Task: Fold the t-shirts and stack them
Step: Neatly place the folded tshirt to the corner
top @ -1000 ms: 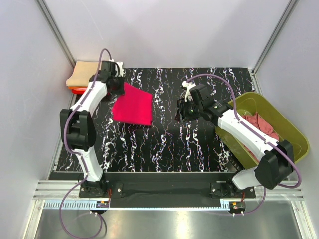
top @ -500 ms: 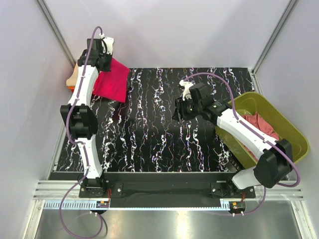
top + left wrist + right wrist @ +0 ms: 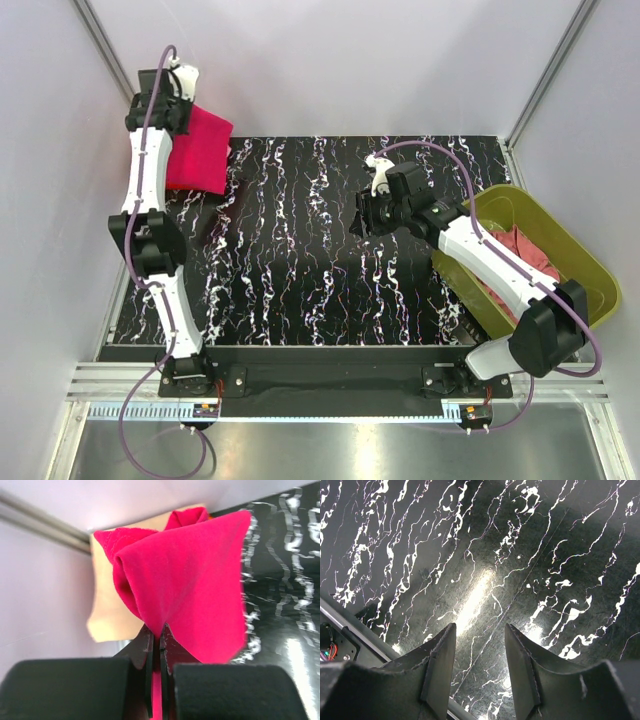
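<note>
Above the tan folded stack [image 3: 104, 607], I am swinging in the crimson t-shirt [image 3: 200, 580] from its right, left gripper [image 3: 156, 635] clenched on it, so stacking comes next

The crimson shirt [image 3: 200, 580] is soft, matt cloth with a fine knit, and so is the tan shirt [image 3: 107, 605]. The table [image 3: 485, 555] is glossy black with white veining (it mirrors the lamp). The tub [image 3: 575, 250] looks like smooth plastic. The right fingers [image 3: 440, 665] are matt black and rough-edged.
</note>
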`<state>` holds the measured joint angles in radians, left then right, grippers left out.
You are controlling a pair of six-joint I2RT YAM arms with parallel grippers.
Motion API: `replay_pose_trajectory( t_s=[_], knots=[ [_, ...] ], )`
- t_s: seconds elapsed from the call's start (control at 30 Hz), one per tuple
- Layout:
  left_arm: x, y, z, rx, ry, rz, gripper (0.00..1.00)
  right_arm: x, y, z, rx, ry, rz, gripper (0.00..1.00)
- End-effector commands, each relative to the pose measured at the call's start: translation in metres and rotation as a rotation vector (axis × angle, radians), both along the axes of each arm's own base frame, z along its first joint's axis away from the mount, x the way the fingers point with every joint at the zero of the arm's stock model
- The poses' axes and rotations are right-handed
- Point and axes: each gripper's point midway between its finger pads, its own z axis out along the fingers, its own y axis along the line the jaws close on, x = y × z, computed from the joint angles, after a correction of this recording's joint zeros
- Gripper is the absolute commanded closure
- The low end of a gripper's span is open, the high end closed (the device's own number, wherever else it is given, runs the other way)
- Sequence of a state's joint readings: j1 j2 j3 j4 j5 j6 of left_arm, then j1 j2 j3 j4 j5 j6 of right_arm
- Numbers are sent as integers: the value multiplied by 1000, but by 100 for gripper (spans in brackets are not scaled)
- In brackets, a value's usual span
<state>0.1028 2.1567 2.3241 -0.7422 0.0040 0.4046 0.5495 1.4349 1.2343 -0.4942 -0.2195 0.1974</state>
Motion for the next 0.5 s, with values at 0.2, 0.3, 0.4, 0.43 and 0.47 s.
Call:
replay_pose_trajectory(
  t_s=[0.2,0.3,0.4,0.43,0.47],
  knots=[
    [46,57,64,92,-327,83,100,18,0,9,-9,-59,-27,49],
    [60,65,56,111,-357,80,100,21,-2,7,-13,-57,-34,49],
    [69,83,42,149,-370,137,100,21,-2,3,-19,-47,-36,49],
    [71,88,40,149,-373,150,100,22,-2,3,-18,-47,-37,49],
    [74,97,32,142,-371,165,100,22,-3,1,-23,-43,-38,49]
  ],
)
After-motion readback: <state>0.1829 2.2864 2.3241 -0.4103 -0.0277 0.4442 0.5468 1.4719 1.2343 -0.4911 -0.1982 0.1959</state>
